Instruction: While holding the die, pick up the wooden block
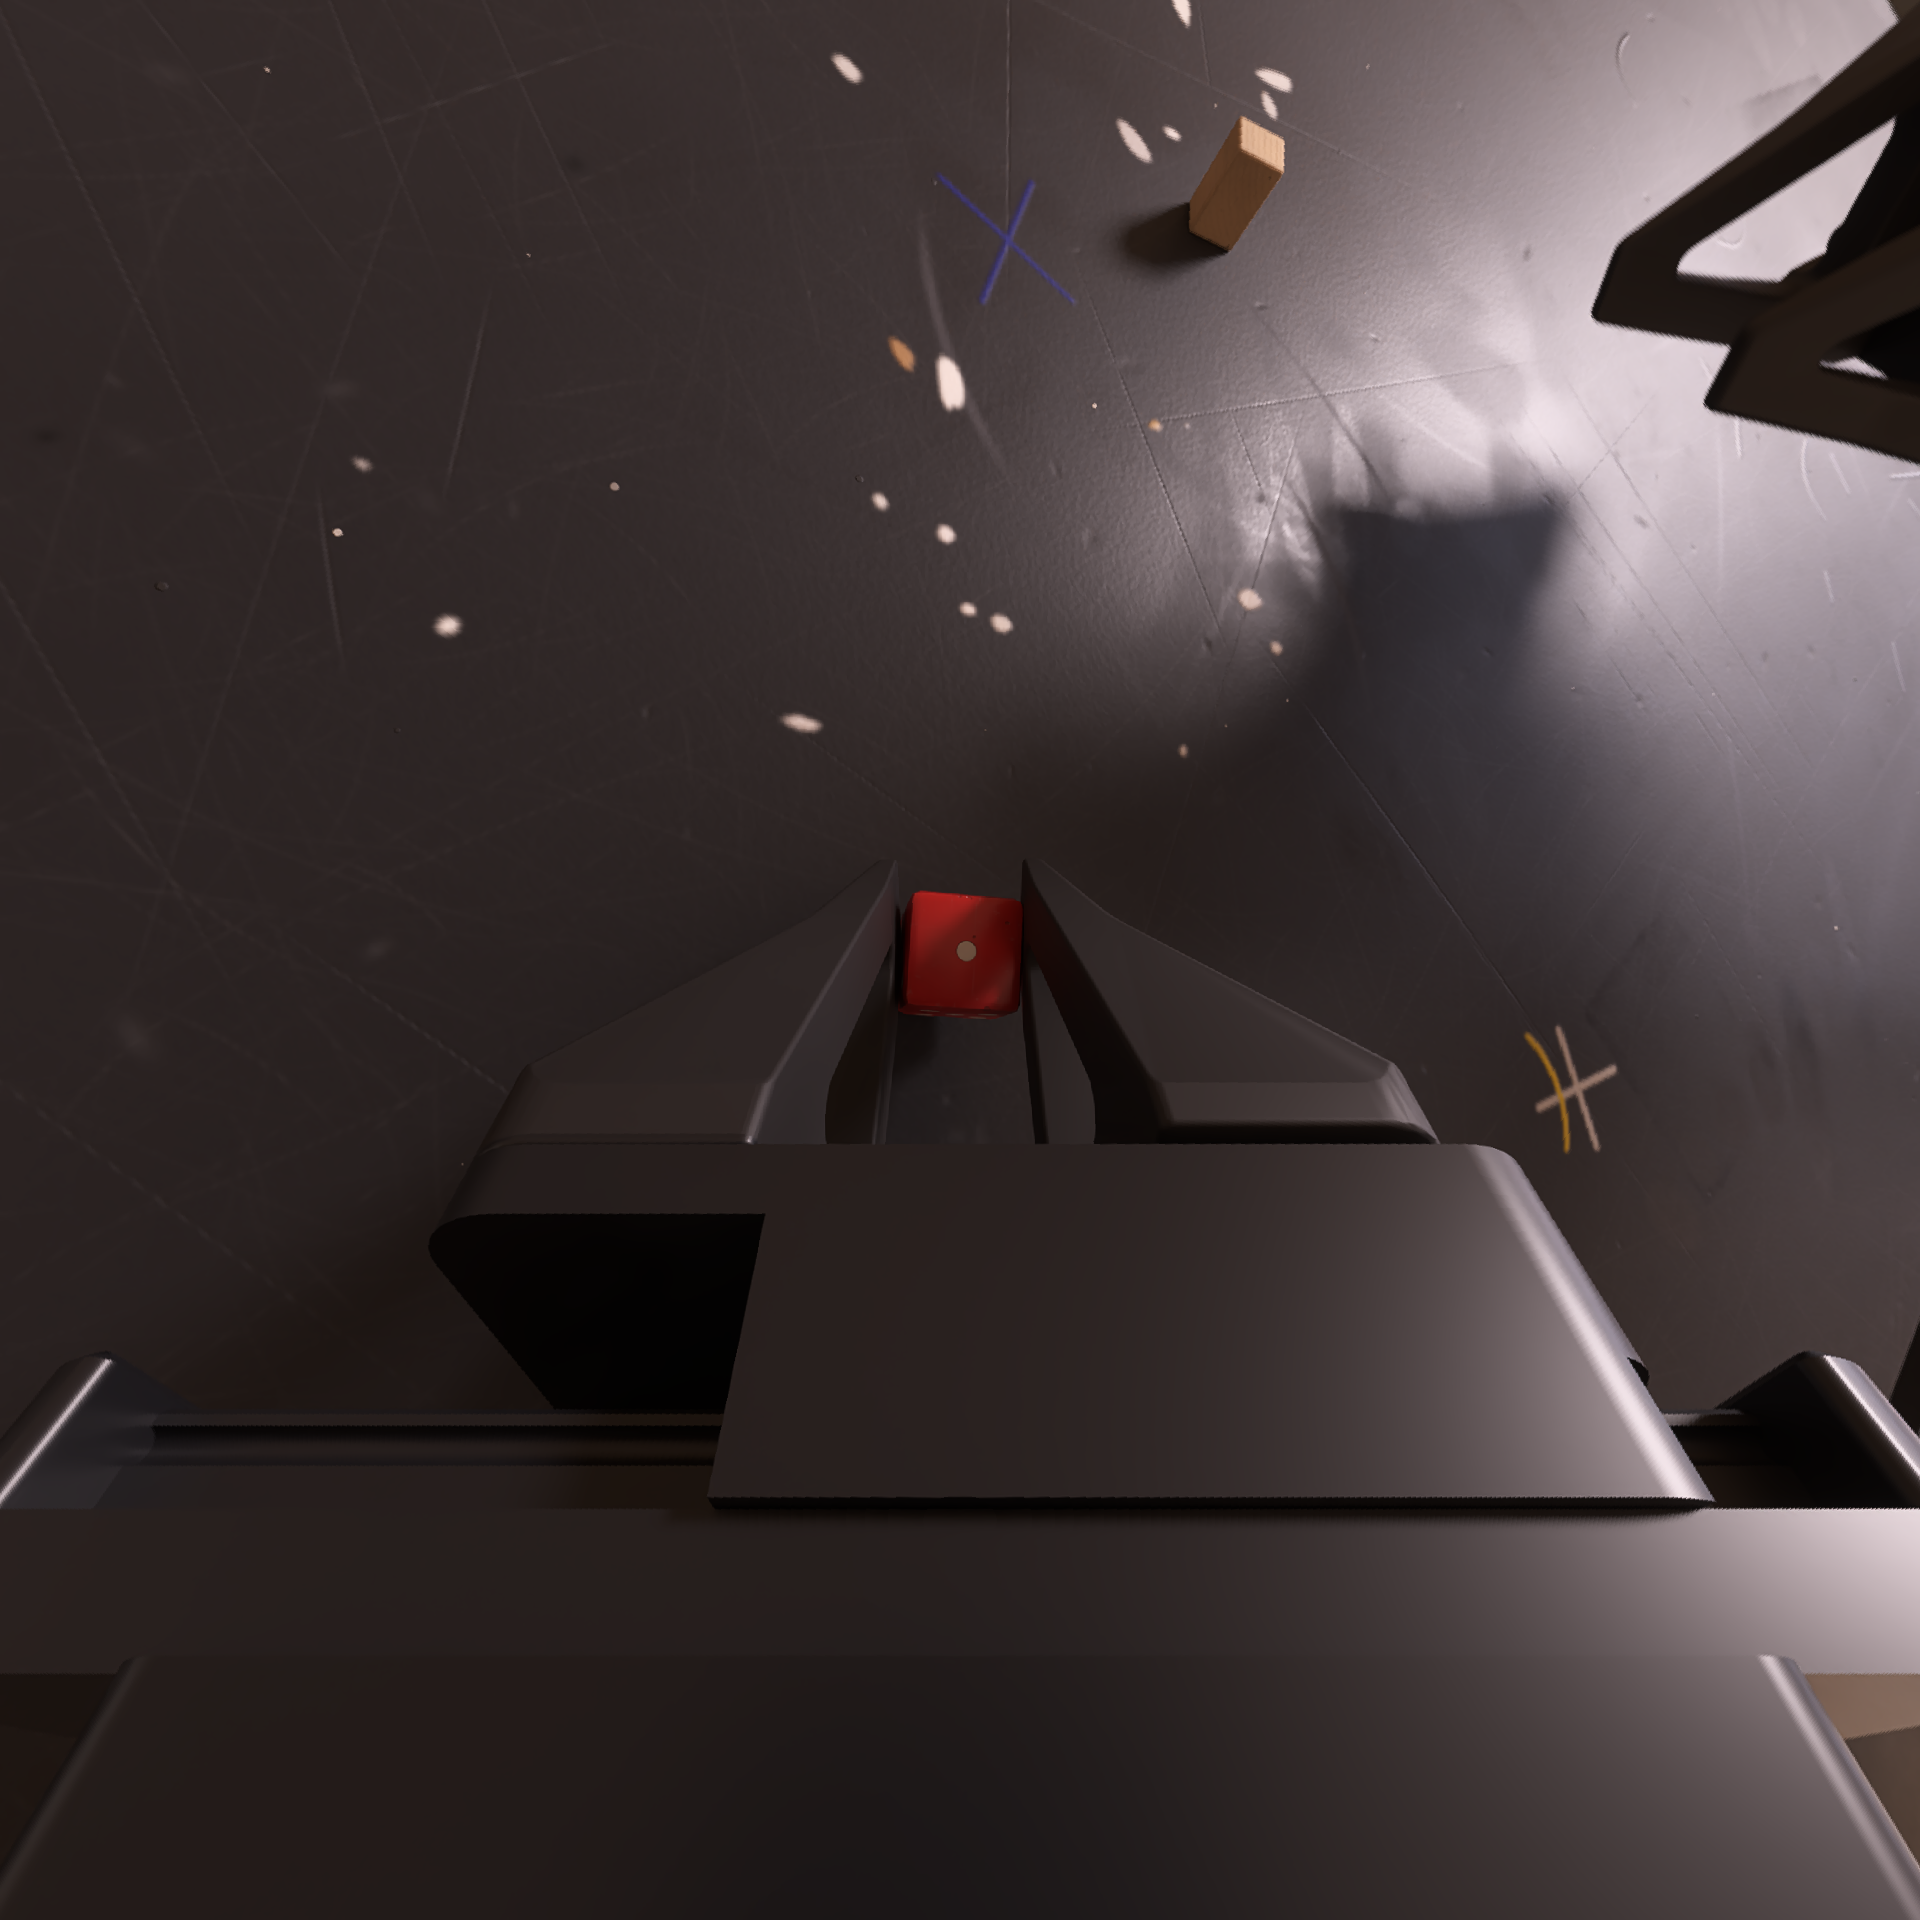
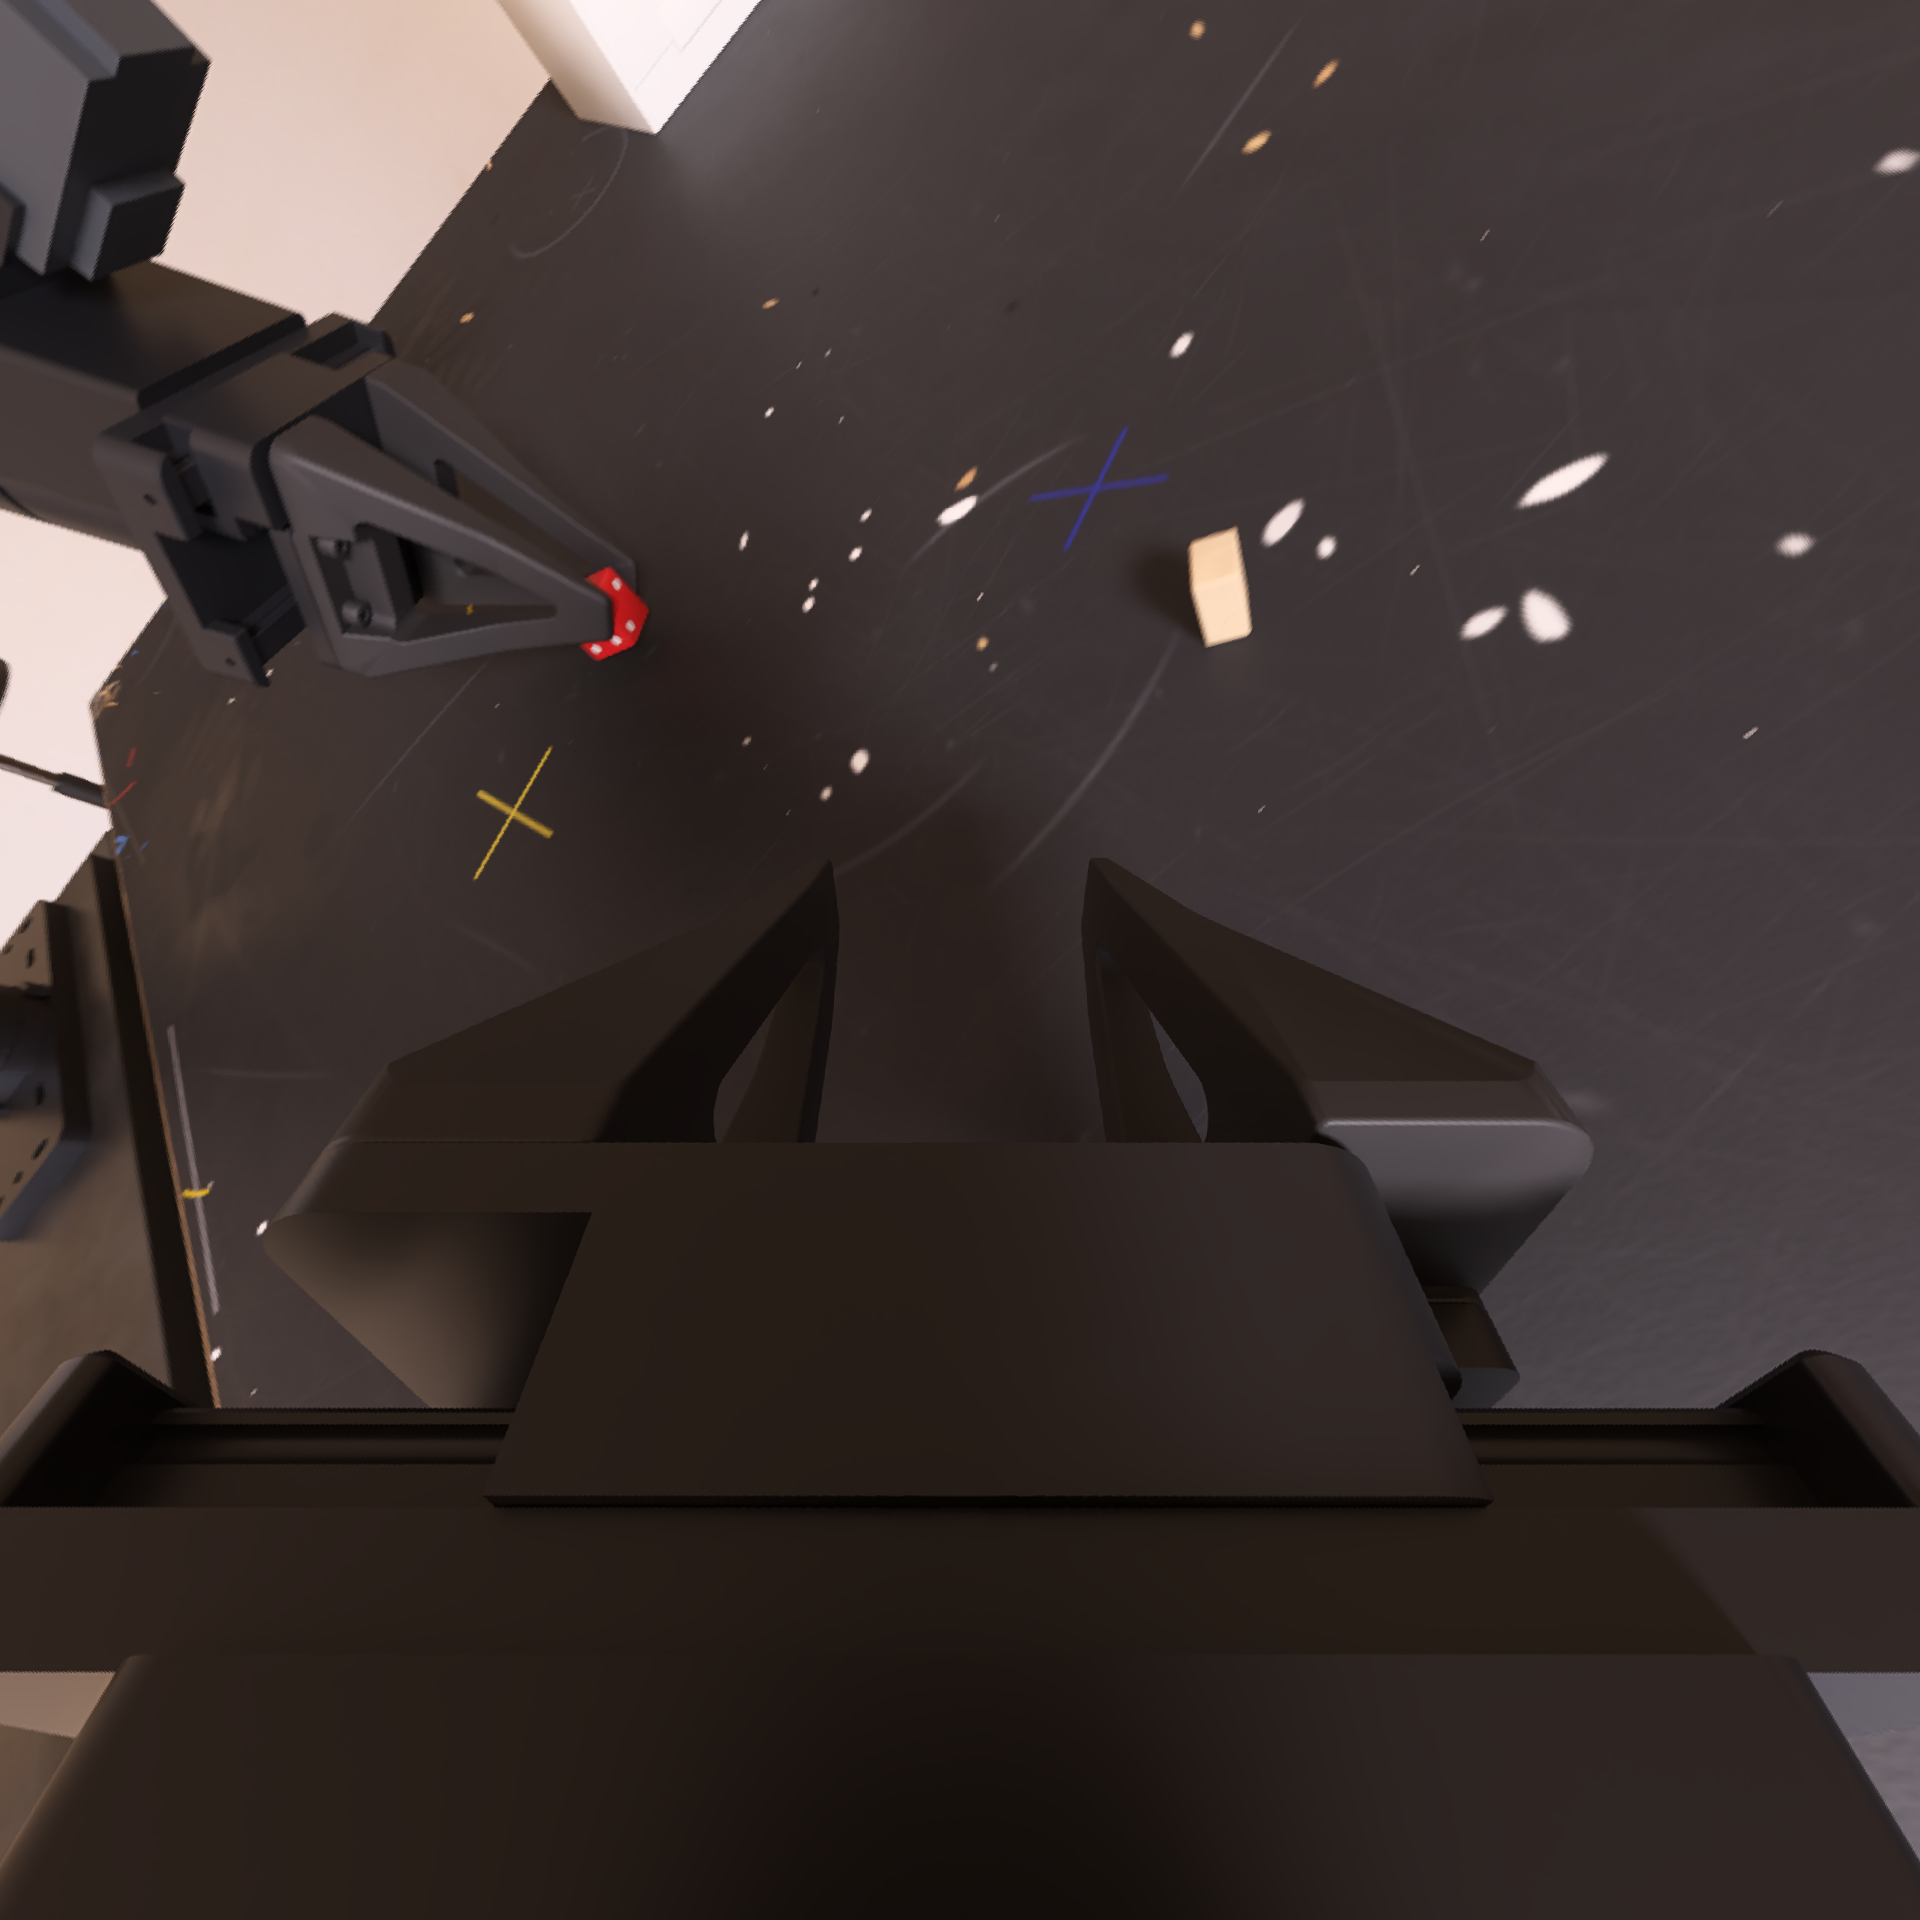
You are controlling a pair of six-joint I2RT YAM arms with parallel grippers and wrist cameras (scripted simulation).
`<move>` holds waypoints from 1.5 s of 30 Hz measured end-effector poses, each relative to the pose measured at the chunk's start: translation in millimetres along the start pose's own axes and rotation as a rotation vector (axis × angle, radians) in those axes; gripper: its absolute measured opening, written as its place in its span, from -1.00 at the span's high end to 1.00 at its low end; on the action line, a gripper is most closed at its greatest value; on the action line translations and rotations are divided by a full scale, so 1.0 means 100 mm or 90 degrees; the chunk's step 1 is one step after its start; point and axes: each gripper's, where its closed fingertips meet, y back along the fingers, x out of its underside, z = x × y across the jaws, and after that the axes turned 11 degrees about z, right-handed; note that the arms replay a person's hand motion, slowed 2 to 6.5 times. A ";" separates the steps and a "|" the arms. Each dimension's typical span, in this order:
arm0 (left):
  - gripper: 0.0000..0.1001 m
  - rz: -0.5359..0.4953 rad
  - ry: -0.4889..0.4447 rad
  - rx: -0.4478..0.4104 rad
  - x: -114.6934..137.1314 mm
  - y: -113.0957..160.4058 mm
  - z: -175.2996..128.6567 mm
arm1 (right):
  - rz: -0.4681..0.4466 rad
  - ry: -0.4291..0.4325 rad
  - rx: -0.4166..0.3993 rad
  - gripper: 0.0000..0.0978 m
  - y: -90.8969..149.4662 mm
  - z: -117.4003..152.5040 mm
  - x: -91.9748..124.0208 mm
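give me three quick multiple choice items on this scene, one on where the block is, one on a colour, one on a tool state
1. Where is the small pale wooden block?
A. standing on the dark scratched table beside the blue cross mark
B. between the right tool's fingers
C. on top of the die

2. What colour is the small die with pale dots?
A. green
B. red
C. white

3. How is the right tool?
A. shut on the block
B. shut on the die
C. open, holding nothing

Answers:
1 A, the block stands alone on the table near the cross.
2 B, it shows red in both views.
3 C, its fingers stand apart with only table between them; the left tool grips the die.
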 end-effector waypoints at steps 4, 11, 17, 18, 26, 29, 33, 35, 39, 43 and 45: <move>0.61 -0.006 0.005 0.006 -0.01 0.01 0.00 | -0.006 0.026 0.034 0.17 -0.02 -0.09 -0.19; 0.61 -0.010 0.004 0.007 -0.01 0.04 -0.01 | 0.056 0.122 0.133 0.15 -0.20 -0.29 -0.31; 0.61 -0.012 0.003 0.006 -0.01 0.06 -0.02 | 0.088 0.182 0.195 0.31 -0.35 -0.40 -0.41; 0.61 -0.013 0.003 0.006 -0.01 0.06 -0.02 | 0.089 0.187 0.200 0.34 -0.38 -0.41 -0.43; 0.61 -0.021 0.015 0.017 -0.02 0.11 -0.01 | 0.101 0.216 0.233 0.51 -0.55 -0.42 -0.59; 0.61 -0.026 0.022 0.022 -0.02 0.12 -0.01 | 0.115 0.216 0.240 0.55 -0.61 -0.44 -0.57; 0.61 -0.031 0.031 0.029 -0.03 0.14 0.00 | 0.127 0.213 0.247 0.61 -0.66 -0.47 -0.51; 0.61 -0.034 0.036 0.032 -0.03 0.15 0.00 | 0.131 0.211 0.253 0.66 -0.67 -0.49 -0.50; 0.61 -0.039 0.045 0.042 -0.04 0.17 0.00 | 0.136 0.210 0.266 0.78 -0.69 -0.53 -0.49; 0.61 -0.043 0.052 0.053 -0.05 0.18 -0.01 | 0.135 0.211 0.269 0.82 -0.70 -0.53 -0.51; 0.61 -0.044 0.053 0.056 -0.06 0.18 -0.02 | 0.136 0.211 0.269 0.82 -0.70 -0.53 -0.51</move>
